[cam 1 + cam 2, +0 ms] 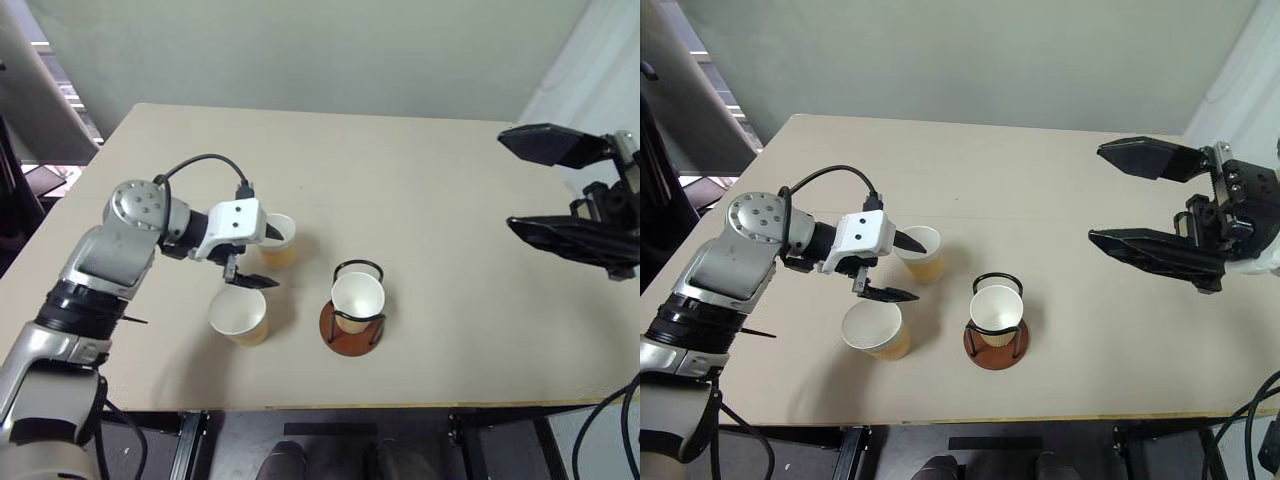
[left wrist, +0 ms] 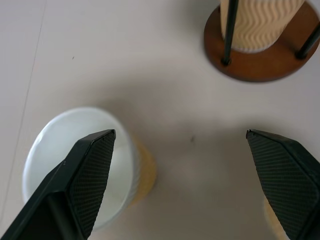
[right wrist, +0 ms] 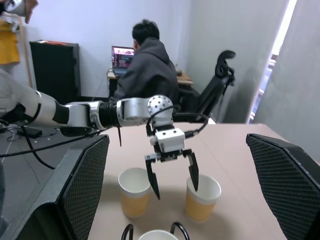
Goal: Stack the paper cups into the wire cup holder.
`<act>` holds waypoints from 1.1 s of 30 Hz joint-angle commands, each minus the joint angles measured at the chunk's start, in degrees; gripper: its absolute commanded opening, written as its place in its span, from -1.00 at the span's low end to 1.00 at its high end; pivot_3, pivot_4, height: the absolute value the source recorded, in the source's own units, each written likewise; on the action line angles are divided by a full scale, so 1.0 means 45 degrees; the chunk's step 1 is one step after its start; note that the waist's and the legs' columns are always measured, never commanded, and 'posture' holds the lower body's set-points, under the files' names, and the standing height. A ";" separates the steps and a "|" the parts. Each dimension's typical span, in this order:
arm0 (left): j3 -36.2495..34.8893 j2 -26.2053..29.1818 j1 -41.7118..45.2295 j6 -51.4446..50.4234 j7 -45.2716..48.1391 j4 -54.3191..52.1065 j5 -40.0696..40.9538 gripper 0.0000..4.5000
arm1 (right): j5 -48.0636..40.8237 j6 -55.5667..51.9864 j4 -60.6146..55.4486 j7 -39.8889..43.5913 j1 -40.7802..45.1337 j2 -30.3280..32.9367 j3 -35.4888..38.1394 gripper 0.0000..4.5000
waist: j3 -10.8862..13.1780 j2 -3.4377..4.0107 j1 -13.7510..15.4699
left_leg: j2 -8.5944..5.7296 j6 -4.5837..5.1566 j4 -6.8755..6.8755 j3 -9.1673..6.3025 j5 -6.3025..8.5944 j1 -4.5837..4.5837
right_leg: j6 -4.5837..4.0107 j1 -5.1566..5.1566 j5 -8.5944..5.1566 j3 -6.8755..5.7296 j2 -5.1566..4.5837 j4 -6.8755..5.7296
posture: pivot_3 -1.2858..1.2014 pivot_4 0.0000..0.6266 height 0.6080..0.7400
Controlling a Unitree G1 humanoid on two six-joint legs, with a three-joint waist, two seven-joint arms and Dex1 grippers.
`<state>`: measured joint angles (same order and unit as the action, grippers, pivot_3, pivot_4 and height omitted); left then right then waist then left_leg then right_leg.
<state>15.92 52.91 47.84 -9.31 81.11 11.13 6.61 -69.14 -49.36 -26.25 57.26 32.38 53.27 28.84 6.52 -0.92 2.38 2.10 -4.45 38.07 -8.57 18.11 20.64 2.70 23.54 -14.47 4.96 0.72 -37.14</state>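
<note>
One paper cup (image 1: 357,296) stands upright inside the wire cup holder (image 1: 350,338), near the table's front edge. Two more paper cups stand loose to its left, one farther back (image 1: 282,240) and one nearer the front (image 1: 239,316). My left gripper (image 1: 260,260) hangs open over the gap between these two, pointing down, one fingertip above each cup's rim and nothing held. In the left wrist view a loose cup (image 2: 75,160) lies under one finger and the holder's brown base (image 2: 260,62) is beyond. My right gripper (image 1: 1100,192) is open and empty, raised at the right.
The light wooden table (image 1: 450,200) ends just in front of the holder. In the right wrist view, beyond the table, a person (image 3: 147,70) sits with their back turned at a laptop, beside a black office chair (image 3: 217,85).
</note>
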 commanded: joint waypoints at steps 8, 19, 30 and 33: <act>-0.0202 -0.0189 0.0396 0.1154 0.0026 0.1400 -0.0964 1.00 | -0.0260 0.0683 -0.0549 -0.0446 -0.0517 0.0583 0.0310 0.98 | 0.0000 0.0000 0.0019 | -0.0006 0.0003 0.0015 -0.0039 0.0002 0.0039 | 0.0021 0.0008 0.0011 -0.0005 -0.0001 0.0026 | 0.03 -0.52 1.00; -0.0169 -0.1125 0.0940 0.1701 -0.0161 0.2282 -0.1628 -0.25 | -0.0185 0.0913 -0.0534 -0.0416 -0.0881 0.1013 0.0338 1.00 | -0.0001 -0.0002 0.0088 | -0.0013 0.0006 0.0043 -0.0022 0.0003 0.0067 | 0.0045 0.0009 0.0024 -0.0014 0.0000 0.0031 | 0.03 -0.52 1.00; -0.0831 -0.0956 0.1175 0.1318 0.0151 0.1806 -0.0900 -0.97 | 0.0092 0.1239 -0.0241 -0.0224 -0.0883 0.1169 0.0071 1.00 | -0.0002 -0.0003 0.0093 | -0.0017 0.0007 0.0049 -0.0005 0.0002 0.0067 | 0.0054 0.0008 0.0028 -0.0014 0.0000 0.0029 | 0.03 -0.52 1.00; -0.1465 -0.0966 0.1740 0.0755 0.0612 0.1273 0.0137 -0.97 | 0.0216 0.1335 -0.0079 -0.0086 -0.0811 0.1234 0.0010 1.00 | -0.0003 -0.0006 0.0112 | -0.0016 0.0007 0.0051 0.0002 0.0002 0.0080 | 0.0056 0.0013 0.0029 -0.0020 0.0003 0.0029 | 0.03 -0.52 1.00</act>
<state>13.10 47.87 52.54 -5.06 82.70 20.14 3.95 -68.38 -44.68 -26.70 56.32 27.78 57.61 28.06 6.51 -0.95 2.88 2.02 -4.42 38.33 -8.56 18.12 21.01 2.96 23.60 -14.33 4.85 0.74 -37.01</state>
